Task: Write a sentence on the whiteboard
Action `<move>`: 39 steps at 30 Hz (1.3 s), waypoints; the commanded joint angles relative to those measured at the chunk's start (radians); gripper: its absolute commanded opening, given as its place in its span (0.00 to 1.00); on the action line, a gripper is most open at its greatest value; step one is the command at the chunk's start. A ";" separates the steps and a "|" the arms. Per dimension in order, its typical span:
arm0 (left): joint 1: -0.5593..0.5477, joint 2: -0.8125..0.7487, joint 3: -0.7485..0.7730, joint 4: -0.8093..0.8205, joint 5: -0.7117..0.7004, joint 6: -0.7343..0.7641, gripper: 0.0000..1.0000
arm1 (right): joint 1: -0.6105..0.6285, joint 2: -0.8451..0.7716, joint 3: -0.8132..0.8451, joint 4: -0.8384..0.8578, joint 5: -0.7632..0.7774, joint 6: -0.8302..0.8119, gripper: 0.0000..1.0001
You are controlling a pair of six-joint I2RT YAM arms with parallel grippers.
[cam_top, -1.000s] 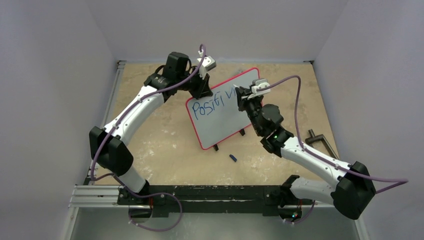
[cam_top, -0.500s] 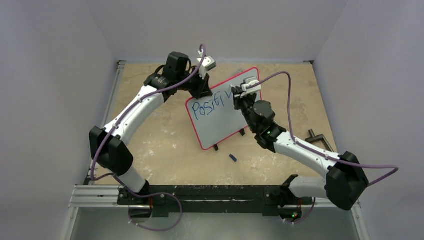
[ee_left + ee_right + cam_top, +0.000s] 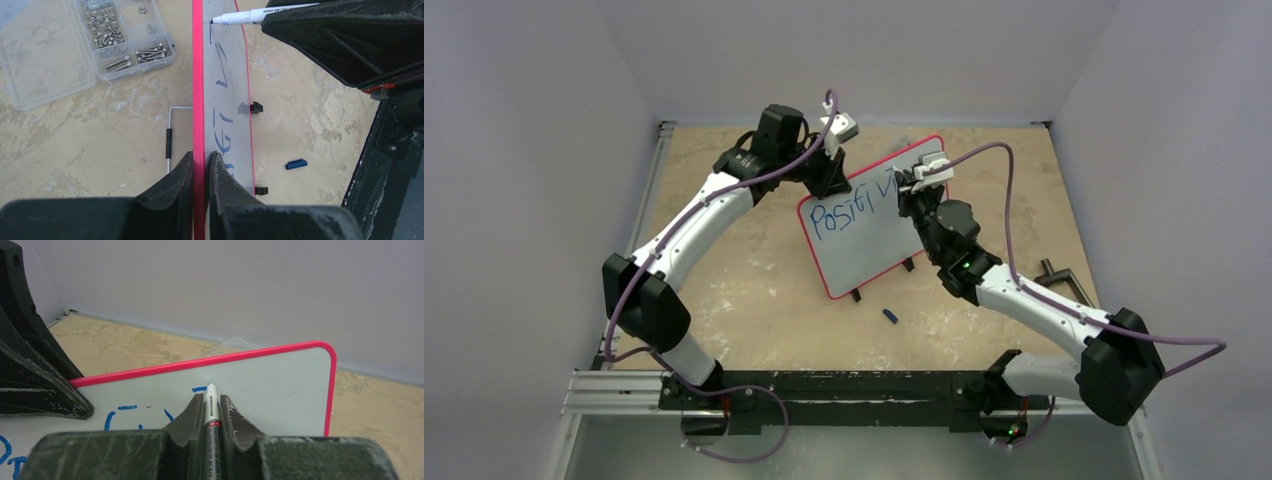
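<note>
Pinches a white marker [image 3: 212,425] in the right gripper [image 3: 207,401], tip against the whiteboard [image 3: 280,385] just below its top red edge, beside blue lettering [image 3: 844,215]. Clamps that edge in the left gripper [image 3: 202,159]. Props the whiteboard on black feet [image 3: 255,107] on the counter [image 3: 744,270], blue cap [image 3: 890,316] near them.

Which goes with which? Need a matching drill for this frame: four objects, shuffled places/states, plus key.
Column one
1. whiteboard
2. marker
3. small blue piece
4. clear parts box

Column two
A. lying loose on the table, on the whiteboard's written side
B. top edge pinched by the left tool
C. gripped in the right tool, tip at the white surface
D. behind the whiteboard, screws inside

Pairs: 1-B, 2-C, 3-A, 4-D
</note>
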 commanded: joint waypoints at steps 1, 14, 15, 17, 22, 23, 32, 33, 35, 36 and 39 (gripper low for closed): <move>-0.033 0.019 -0.045 -0.114 -0.053 0.093 0.00 | -0.006 -0.079 0.006 -0.004 -0.010 -0.011 0.00; -0.038 0.005 -0.050 -0.113 -0.059 0.095 0.00 | -0.006 -0.129 -0.054 -0.015 0.024 -0.024 0.00; -0.038 0.003 -0.052 -0.113 -0.062 0.096 0.00 | -0.007 -0.128 -0.054 -0.013 0.024 -0.023 0.00; -0.042 0.001 -0.056 -0.113 -0.066 0.100 0.00 | -0.006 -0.122 -0.055 -0.008 0.024 -0.022 0.00; -0.042 -0.001 -0.055 -0.113 -0.070 0.101 0.00 | -0.007 -0.098 -0.050 -0.002 0.014 -0.013 0.00; -0.043 -0.001 -0.056 -0.114 -0.072 0.101 0.00 | -0.006 -0.093 -0.049 0.002 0.013 -0.012 0.00; -0.045 -0.005 -0.060 -0.117 -0.083 0.105 0.00 | -0.009 -0.053 -0.047 0.032 0.001 -0.012 0.00; -0.046 -0.006 -0.060 -0.117 -0.084 0.105 0.00 | -0.009 -0.049 -0.046 0.033 0.000 -0.011 0.00; -0.047 -0.006 -0.060 -0.119 -0.085 0.108 0.00 | -0.010 -0.043 -0.045 0.037 -0.002 -0.007 0.00; -0.047 -0.007 -0.061 -0.119 -0.086 0.107 0.00 | -0.010 -0.040 -0.045 0.039 -0.002 -0.008 0.00; -0.050 -0.006 -0.062 -0.120 -0.091 0.110 0.00 | -0.011 -0.034 -0.047 0.044 -0.002 -0.007 0.00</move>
